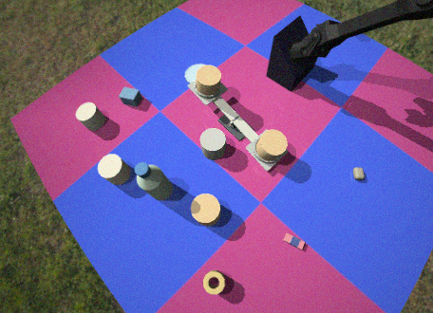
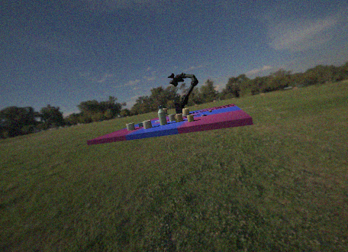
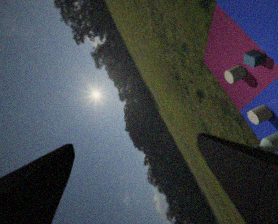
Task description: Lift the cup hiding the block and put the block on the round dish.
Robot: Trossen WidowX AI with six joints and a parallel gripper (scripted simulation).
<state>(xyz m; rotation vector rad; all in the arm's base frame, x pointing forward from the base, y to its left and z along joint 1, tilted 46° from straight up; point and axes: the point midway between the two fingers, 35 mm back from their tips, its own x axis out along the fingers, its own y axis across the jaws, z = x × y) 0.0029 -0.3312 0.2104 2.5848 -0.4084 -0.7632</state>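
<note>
matt tan cups (image 1: 208,79) on a dull grey metal-looking balance (image 1: 234,122); smooth matt checkered mat (image 1: 304,193).

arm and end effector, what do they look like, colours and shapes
The arm is slim, matte black throughout, with no visible markings or cables. It ends in a two-fingered black end effector. In the wrist view its two fingers are dark, tapering wedges.

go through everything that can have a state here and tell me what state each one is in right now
gripper: open, holding nothing, raised off the mat
far cup: upright on its end of the balance, untouched
near cup: upright on the other end, untouched
balance: both ends loaded; tilt cannot be told
round dish: bare where it shows, partly hidden behind the far cup
bottle: upright, blue cap on
</note>
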